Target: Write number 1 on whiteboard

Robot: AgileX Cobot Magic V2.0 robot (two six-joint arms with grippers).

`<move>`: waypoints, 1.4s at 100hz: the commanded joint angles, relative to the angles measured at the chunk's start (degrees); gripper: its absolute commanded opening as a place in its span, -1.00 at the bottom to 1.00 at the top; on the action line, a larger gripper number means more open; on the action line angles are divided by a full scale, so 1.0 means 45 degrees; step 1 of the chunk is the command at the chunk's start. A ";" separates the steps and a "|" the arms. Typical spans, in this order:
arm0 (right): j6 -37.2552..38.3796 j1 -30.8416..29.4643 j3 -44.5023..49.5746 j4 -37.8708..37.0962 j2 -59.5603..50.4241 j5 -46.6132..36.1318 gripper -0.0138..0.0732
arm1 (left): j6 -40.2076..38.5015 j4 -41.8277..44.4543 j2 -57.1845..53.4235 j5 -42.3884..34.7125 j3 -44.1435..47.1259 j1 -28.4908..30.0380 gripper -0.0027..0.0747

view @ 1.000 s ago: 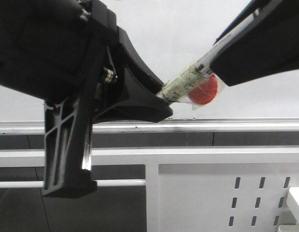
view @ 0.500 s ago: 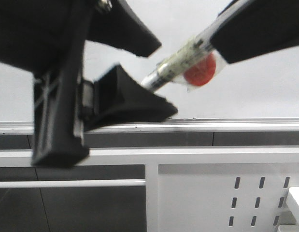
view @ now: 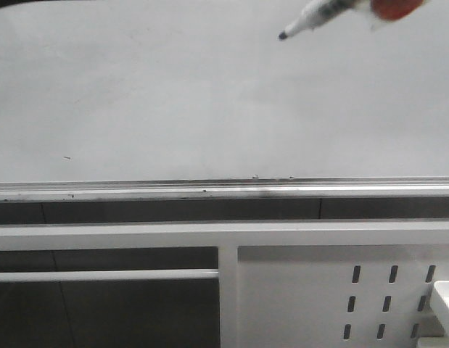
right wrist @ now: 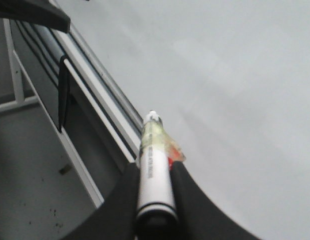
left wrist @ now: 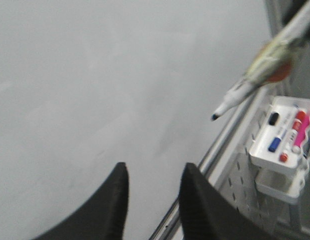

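Upper right of front view: marker [view: 311,20], label illegible, clamped by right gripper [right wrist: 153,200]; left gripper [left wrist: 152,192] spread, tray of pens [left wrist: 282,142] only there.

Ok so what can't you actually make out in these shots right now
- Right gripper: cut off by the top edge in the front view; only the marker pokes in.
- Whether the marker tip touches the whiteboard: no view settles it.
- Left gripper: only a dark sliver in the front view's top left corner; its wrist view shows only the fingertips.
- Pens in the white tray: blurred, small; caps unclear.
- Specks above the silver ledge: too small to read.
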 commanded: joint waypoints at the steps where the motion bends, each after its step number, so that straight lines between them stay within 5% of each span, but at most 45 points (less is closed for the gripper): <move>1: 0.0359 -0.0084 -0.0235 -0.0081 -0.0546 -0.1351 -0.84 | -0.0115 -0.1623 -0.1018 -0.1915 0.0542 0.0435 -0.97; 32: 0.2073 -0.0103 0.1981 -0.0081 -0.0991 -0.5052 -0.83 | -0.0115 -0.4476 -0.4159 -0.6485 0.3591 0.0560 -0.98; 66: 0.2222 -0.2442 0.2584 0.1025 0.0634 -0.7782 -0.79 | -0.0115 -0.5404 -0.4922 -0.6504 0.4114 0.0560 -0.98; 140: 0.1930 -0.3209 0.2535 0.0977 0.4265 -0.9380 -0.80 | -0.0115 -0.5404 -0.4922 -0.7257 0.4114 0.0560 -0.98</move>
